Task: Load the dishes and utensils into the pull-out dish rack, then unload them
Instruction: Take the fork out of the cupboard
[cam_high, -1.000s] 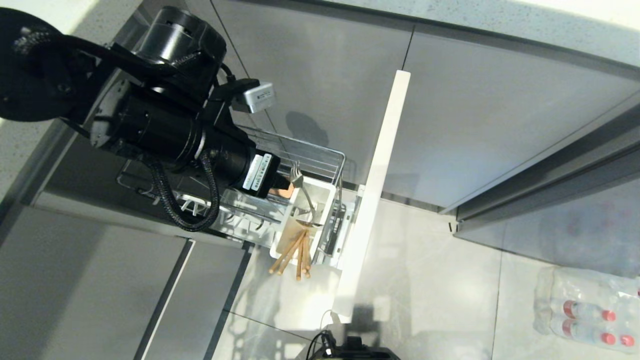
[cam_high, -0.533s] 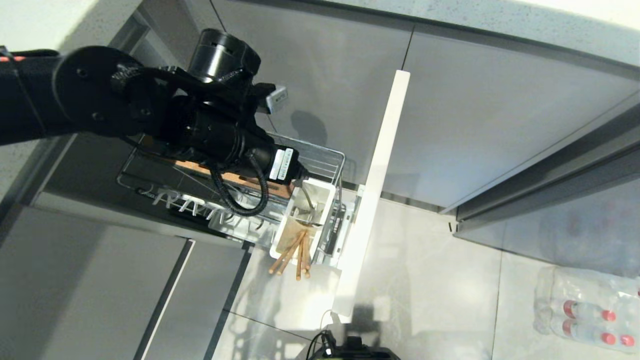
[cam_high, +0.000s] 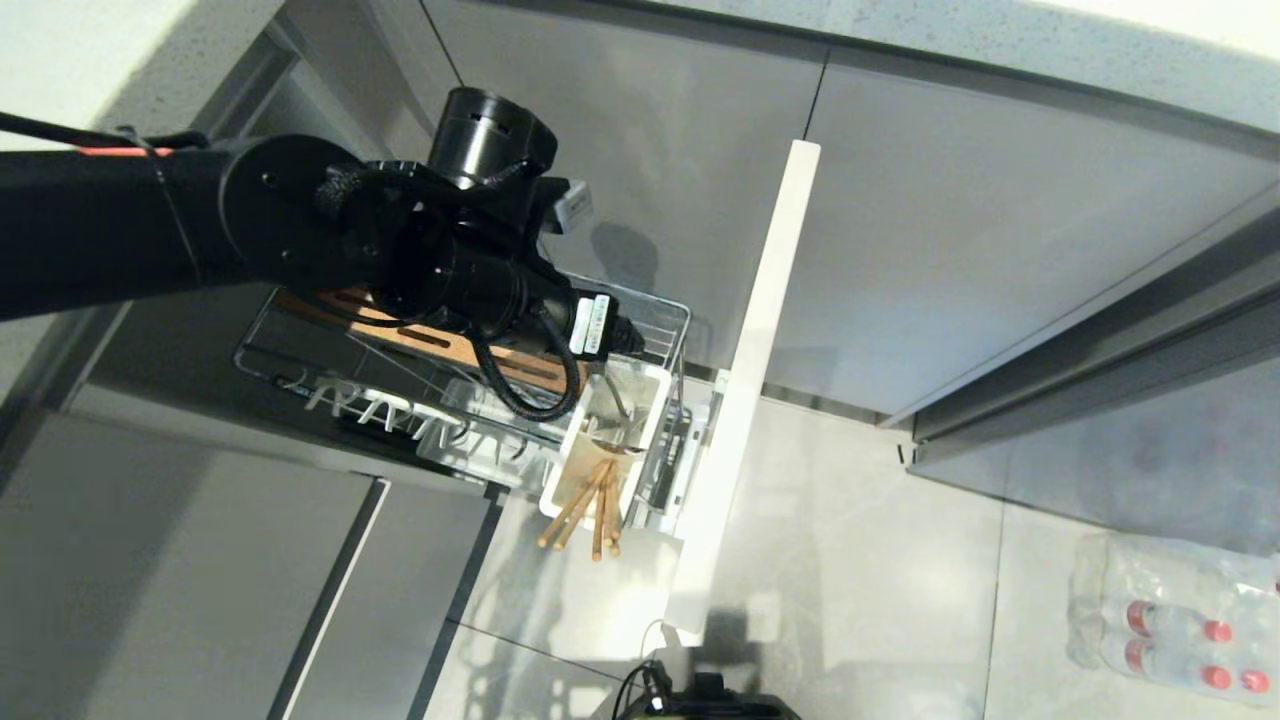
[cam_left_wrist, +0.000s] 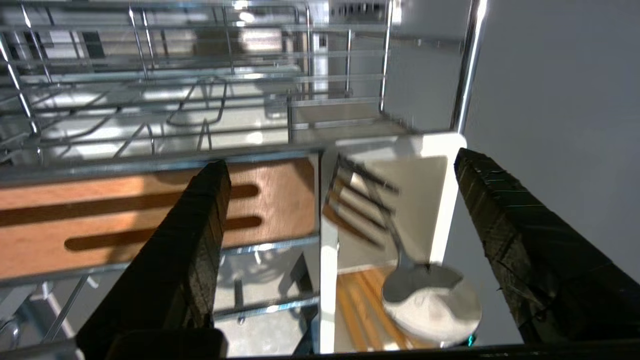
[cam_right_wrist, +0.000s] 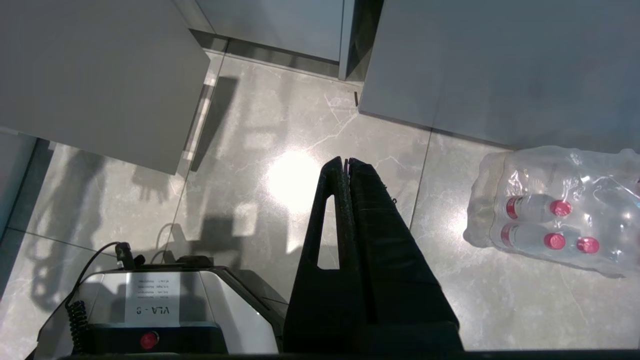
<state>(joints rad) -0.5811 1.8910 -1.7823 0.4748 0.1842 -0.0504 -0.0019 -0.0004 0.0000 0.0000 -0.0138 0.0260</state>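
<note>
Left hand (cam_left_wrist: 340, 210) gapes wide; right hand (cam_right_wrist: 346, 165) hangs pressed closed.

Left end effector (cam_left_wrist: 340, 200) opened, moved over fork (cam_left_wrist: 380, 210) in utensil cup (cam_left_wrist: 440, 200).

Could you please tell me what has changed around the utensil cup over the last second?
The left gripper has moved over the fork and its fingers now stand wide open; the fork still stands in the white utensil cup. The chopsticks, the pull-out dish rack and the parked right gripper are unchanged.
</note>
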